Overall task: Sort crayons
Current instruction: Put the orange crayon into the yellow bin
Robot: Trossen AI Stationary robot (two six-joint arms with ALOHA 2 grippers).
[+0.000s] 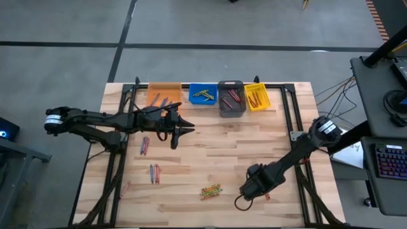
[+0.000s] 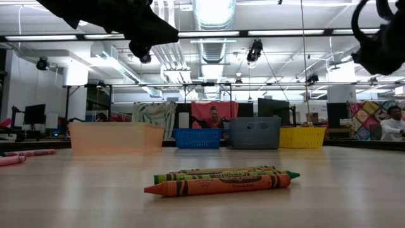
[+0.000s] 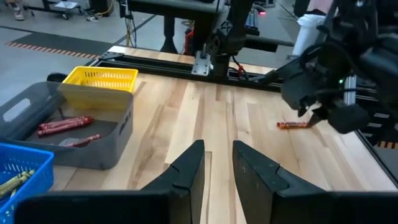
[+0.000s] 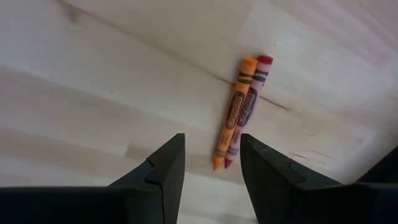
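Crayons, thin paper-wrapped wax sticks, lie scattered on the pale wooden table [image 1: 210,156]; an orange crayon [image 4: 232,118] and a red crayon [image 4: 249,106] touch side by side beneath the right gripper [image 4: 211,165], whose fingers stand partly open and empty. Closing here risks pinching both colours together. The left gripper [image 3: 217,171], narrowly parted and empty, hovers near the grey plastic bin [image 3: 62,134].

Orange wax crayon [image 4: 234,112] beside a red wax crayon [image 4: 251,102] on the pale striped wooden desk [image 4: 124,81]; orange, blue, grey and yellow plastic bins [image 1: 205,94] behind.
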